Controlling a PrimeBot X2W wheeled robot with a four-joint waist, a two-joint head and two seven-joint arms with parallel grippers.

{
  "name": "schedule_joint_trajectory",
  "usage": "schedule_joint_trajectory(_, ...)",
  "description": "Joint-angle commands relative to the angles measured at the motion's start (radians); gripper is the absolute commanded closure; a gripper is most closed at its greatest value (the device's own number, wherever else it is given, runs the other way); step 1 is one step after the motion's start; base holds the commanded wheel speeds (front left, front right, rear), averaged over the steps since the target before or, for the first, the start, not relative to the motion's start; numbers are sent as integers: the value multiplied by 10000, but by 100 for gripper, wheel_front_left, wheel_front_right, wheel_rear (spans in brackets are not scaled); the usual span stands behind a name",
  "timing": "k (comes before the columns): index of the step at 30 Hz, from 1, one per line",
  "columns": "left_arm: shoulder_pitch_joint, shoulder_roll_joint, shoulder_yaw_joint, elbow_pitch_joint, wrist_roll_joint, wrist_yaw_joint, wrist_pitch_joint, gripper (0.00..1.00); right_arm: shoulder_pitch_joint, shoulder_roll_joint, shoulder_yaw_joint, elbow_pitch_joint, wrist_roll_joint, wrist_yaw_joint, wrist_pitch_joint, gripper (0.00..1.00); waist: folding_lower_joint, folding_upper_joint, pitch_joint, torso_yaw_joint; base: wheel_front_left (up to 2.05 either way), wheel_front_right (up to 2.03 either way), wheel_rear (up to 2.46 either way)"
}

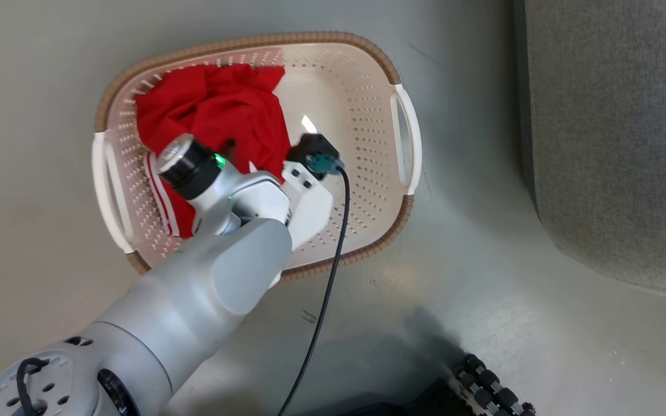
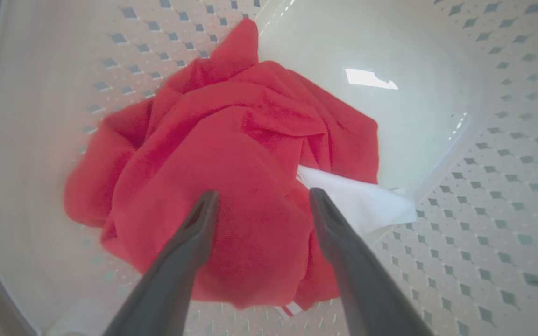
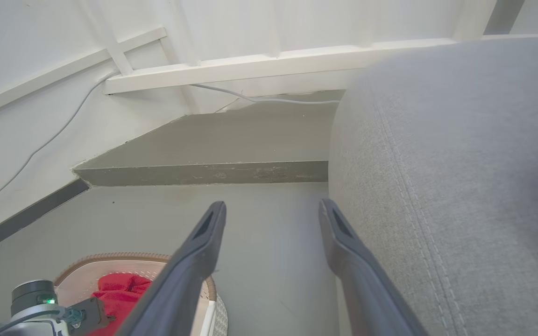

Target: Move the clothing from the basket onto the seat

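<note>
The cream perforated basket stands on the floor, its brown rim also in the right wrist view. The red clothing lies crumpled in its left half, white stripes along one edge. My left arm reaches down into the basket and hides its own fingers. In the left wrist view my left gripper is open just above the clothing, one finger on each side of a red fold, white trim beside it. My right gripper hangs open in the air beside the grey seat, holding nothing.
The seat fills the right side, a strip of grey floor between it and the basket. A black cable hangs from my left wrist. My base's wheel sits at the bottom. A low step and white wall lie beyond.
</note>
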Motion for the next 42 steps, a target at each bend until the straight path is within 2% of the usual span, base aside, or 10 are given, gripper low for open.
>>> schedule_joint_trajectory(1, -153, -66, 104, -43, 167, 233, 218, 0, 220, -222, 121, -169, 71, 40, -116, 0, 0, 0, 136, -108, 0, 0, 0)
schedule_joint_trajectory(8, -283, -66, 104, 378, 749, 1126, 1140, 0, 157, -124, 181, -109, 164, 40, -116, 0, 0, 0, 369, -217, 0, 0, 0)
schedule_joint_trajectory(18, -262, -66, 103, 372, 927, 1678, 1281, 0, 184, -113, 178, -67, 194, 40, -116, 0, 0, 0, 506, -251, 0, 0, 0)
schedule_joint_trajectory(19, -250, -66, 103, 351, 869, 1710, 1257, 7, 176, -117, 186, -75, 195, 40, -116, 0, 0, 0, 528, -266, 0, 0, 0)
schedule_joint_trajectory(21, -243, -66, 103, 307, 790, 1749, 1151, 77, 144, -113, 193, -86, 200, 40, -116, 0, 0, 0, 572, -294, 0, 0, 0)
schedule_joint_trajectory(22, -229, -66, 103, 290, 721, 1776, 1107, 100, 132, -112, 193, -83, 201, 40, -116, 0, 0, 0, 585, -298, 0, 0, 0)
schedule_joint_trajectory(29, 68, -66, 103, -85, 439, 2103, 657, 100, 176, -149, 88, 80, 165, 40, -116, 0, 0, 0, 279, -173, 0, 0, 0)
schedule_joint_trajectory(35, 531, -66, 155, -834, -177, 2449, -1446, 100, 435, -330, -40, 120, 42, 40, -116, 0, 0, 0, -538, 92, 0, 0, 0)
schedule_joint_trajectory(38, 802, -66, 149, -1068, -512, 2248, -2660, 100, 648, -488, -119, 179, -27, 40, -116, 0, 0, 0, -1011, 293, 0, 0, 0)
schedule_joint_trajectory(42, 1110, -66, 140, -1208, -1003, 1618, -4224, 100, 963, -681, -191, 191, -162, 40, -116, 0, 0, 0, -1673, 551, 0, 0, 0)
